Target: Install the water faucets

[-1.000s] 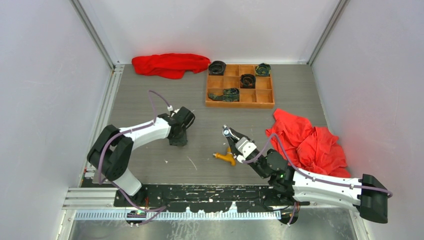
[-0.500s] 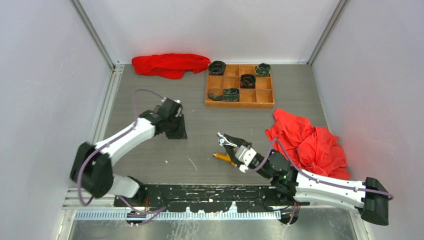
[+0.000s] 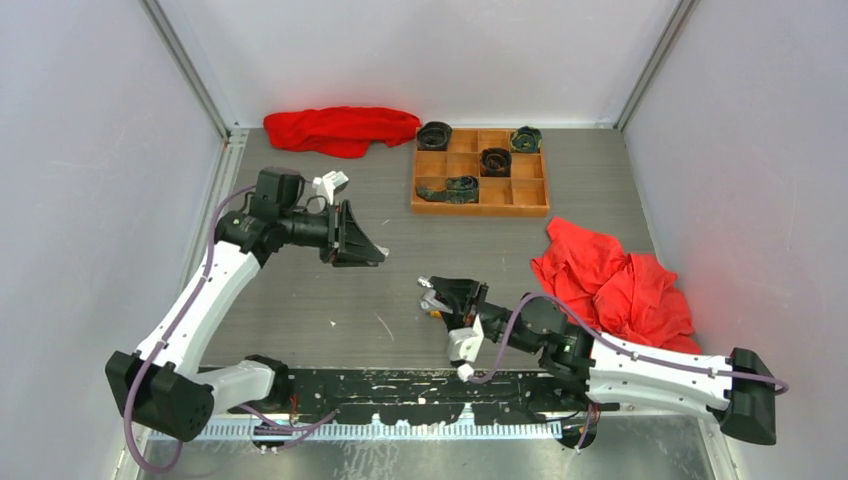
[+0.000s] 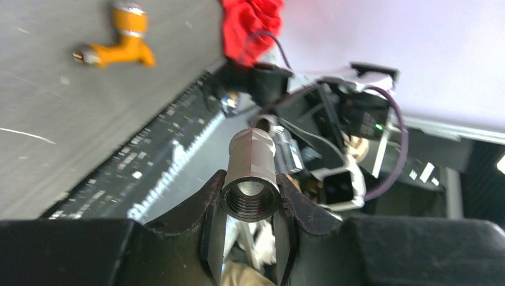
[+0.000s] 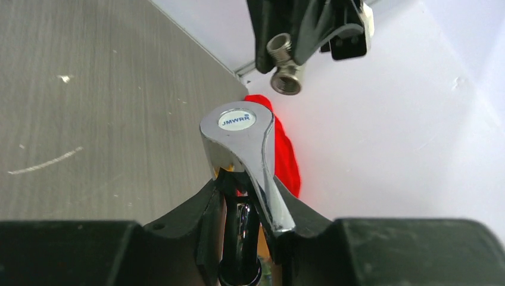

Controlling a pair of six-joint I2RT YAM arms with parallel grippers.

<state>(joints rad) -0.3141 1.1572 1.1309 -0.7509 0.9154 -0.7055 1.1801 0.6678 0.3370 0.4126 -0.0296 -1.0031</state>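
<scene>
My right gripper is shut on the shiny silver water faucet, whose flat handle carries a round JMWRR badge. In the top view this gripper hovers well above the table centre, pointing left. The orange-yellow faucet with its bent spout lies on the table, under and behind the right gripper. My left gripper is shut on a grey threaded metal fitting, held up off the table and aimed right. The fitting's open ends face the silver faucet with a gap between them.
A wooden divided tray with dark rolled items stands at the back. One red cloth lies at the back left, another is bunched at the right. White walls close three sides.
The left arm has risen, turning its gripper level with the fitting pointing right. The right gripper has moved left and nearer with the silver faucet.
</scene>
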